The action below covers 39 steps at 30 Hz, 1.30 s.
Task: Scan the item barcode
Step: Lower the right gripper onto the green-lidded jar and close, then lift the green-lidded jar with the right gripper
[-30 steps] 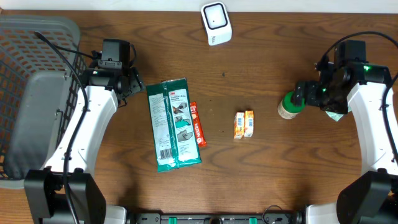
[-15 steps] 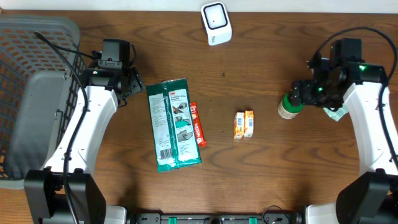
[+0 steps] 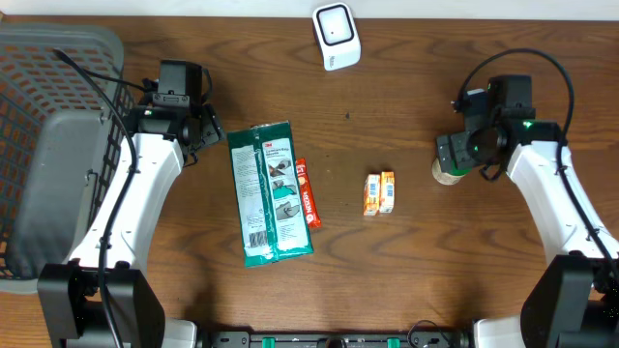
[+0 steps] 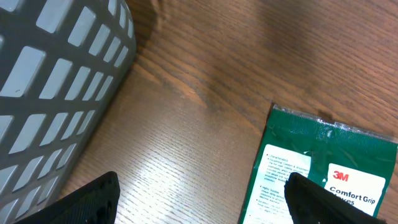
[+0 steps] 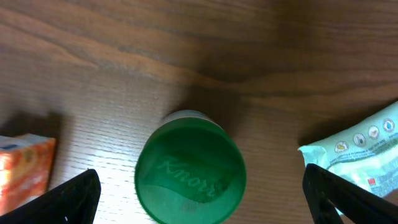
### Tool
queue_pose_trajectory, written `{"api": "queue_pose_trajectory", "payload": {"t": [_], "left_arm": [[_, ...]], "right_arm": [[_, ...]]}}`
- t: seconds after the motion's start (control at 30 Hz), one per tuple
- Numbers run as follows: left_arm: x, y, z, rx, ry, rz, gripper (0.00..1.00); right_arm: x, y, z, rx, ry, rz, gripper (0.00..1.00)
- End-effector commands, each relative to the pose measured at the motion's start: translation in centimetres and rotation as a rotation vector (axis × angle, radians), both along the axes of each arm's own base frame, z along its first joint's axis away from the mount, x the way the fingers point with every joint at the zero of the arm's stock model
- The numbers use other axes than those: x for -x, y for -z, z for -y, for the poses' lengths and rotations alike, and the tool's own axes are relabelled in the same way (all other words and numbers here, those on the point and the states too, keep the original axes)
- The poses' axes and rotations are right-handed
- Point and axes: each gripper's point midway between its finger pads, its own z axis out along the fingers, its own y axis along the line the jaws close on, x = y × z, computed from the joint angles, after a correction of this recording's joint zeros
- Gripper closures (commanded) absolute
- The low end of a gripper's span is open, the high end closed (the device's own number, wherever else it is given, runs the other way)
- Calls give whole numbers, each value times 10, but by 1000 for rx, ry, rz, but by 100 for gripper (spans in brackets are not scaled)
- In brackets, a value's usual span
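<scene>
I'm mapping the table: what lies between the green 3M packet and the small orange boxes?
In the overhead view, a red snack bar lies beside the green 3M packet; from it to the orange boxes the tabletop is bare.

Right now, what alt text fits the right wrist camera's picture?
A round green Knorr jar lid sits centred below the open right pincer, on a brown wooden table. Orange carton at left, pale green packet at right.
</scene>
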Motion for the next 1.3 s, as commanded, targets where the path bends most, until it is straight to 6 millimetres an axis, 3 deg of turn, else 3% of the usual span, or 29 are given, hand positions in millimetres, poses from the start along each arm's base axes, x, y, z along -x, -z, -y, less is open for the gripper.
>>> {"api": "queue_pose_trajectory", "payload": {"t": [0.0, 0.37, 0.7, 1.07, 1.27], "left_arm": [[0, -2, -3, -23, 1, 2, 15], [0, -2, -3, -23, 1, 2, 15], [0, -2, -3, -23, 1, 2, 15], [0, -2, -3, -23, 1, 2, 15], [0, -2, -3, -23, 1, 2, 15]], "right_arm": [[0, 7, 2, 37, -46, 13, 1], [2, 23, 3, 33, -43, -10, 11], [10, 68, 17, 75, -14, -143, 16], [9, 57, 15, 81, -12, -123, 29], [4, 54, 13, 81, -17, -100, 20]]}}
